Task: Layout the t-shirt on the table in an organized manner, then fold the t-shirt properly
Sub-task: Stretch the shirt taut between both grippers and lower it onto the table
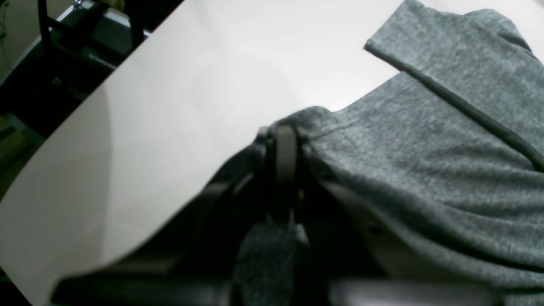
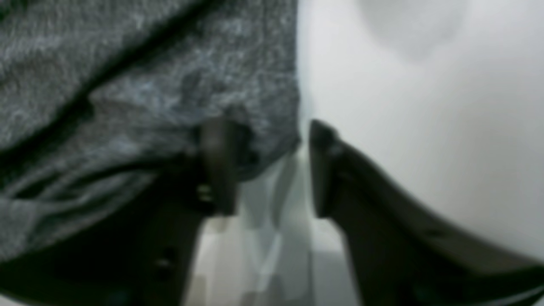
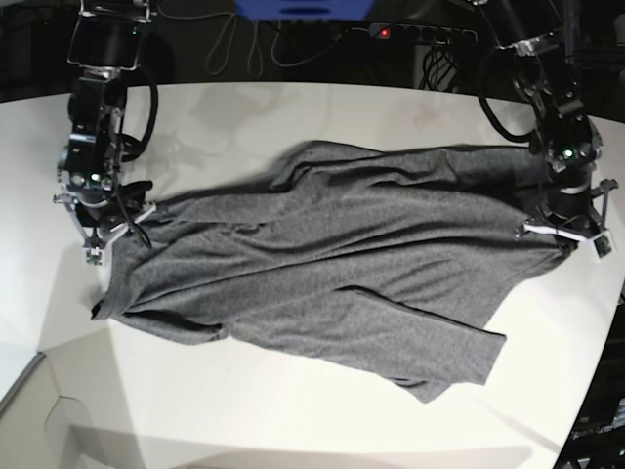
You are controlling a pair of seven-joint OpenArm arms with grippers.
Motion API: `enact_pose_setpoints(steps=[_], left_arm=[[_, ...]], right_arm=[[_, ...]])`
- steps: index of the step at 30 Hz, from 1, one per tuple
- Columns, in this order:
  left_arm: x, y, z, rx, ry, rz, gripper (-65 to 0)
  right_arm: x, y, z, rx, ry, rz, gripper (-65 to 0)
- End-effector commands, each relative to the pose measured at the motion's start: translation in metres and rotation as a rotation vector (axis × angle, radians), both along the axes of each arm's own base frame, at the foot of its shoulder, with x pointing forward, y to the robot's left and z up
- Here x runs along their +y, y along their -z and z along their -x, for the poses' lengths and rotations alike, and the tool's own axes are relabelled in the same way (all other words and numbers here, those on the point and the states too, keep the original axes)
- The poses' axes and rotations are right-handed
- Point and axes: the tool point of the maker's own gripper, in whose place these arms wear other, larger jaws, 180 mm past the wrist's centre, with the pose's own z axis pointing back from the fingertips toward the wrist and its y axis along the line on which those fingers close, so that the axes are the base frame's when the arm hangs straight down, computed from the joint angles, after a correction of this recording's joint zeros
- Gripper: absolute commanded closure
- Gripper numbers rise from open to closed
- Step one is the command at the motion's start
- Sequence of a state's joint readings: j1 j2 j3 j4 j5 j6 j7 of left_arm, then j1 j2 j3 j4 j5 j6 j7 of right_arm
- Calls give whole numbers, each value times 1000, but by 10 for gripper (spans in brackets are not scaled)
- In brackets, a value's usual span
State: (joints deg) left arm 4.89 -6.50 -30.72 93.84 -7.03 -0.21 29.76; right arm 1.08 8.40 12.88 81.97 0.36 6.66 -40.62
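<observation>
dark heather-grey knit long-sleeved t-shirt (image 3: 322, 259) spread across the plain white worktop (image 3: 293, 410), stretched between the two arms. left claw (image 1: 285, 144) is clamped tight on a pinch of the shirt's edge, apparently anchoring that end. right claw (image 2: 267, 165) stands part open at the opposite edge, one finger (image 2: 219, 165) against the cloth, the other over bare worktop; nothing gripped. the hold seems meant to flatten the fabric before folding.

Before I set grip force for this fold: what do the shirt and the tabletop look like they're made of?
The t-shirt looks like a soft, matte knit, probably a cotton blend: heathered grey flecks, loose wrinkles, limp drape. The table looks like a hard, smooth white laminate or painted board with a faint sheen; which one can't be told.
</observation>
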Motion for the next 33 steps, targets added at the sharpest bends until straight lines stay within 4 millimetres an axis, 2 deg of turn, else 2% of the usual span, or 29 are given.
enact_pose_setpoints(steps=[1,3,7,9,12,16,20,24,29,33], left_arm=[[5,-18,-8,-57,-1,-31,-2],[5,-19,-9,-58,-1,-31,-2],[5,-26,-15,-80,-3,-31,-2],[5,-30,-19,-92,-4,-28,-2],[3,-21,-24,-78,-5,-8,-2],[3,-9,-33,-59,-11,26,-2],[-2,6,-33,-34,-19,60,-2],[-4,15,-24,-11,-22,67,-2],[-3,34,-2,47,-23,61,-2],[-1,40,7,70,-25,55,-2]], right_arm=[[-11,-9,-4,-10,-3,35,-121],[-18,-12,-4,-10,0,51,-7],[-42,-33,-7,-47,11,111,0],[-60,-48,-5,-85,62,123,0],[-79,-66,-5,-132,117,136,0],[-94,-74,-3,-137,133,164,0],[-96,-72,-1,-130,136,166,0],[-97,-67,5,-113,135,169,0],[-96,-51,32,-53,122,182,0],[-99,-67,55,-86,140,217,0]])
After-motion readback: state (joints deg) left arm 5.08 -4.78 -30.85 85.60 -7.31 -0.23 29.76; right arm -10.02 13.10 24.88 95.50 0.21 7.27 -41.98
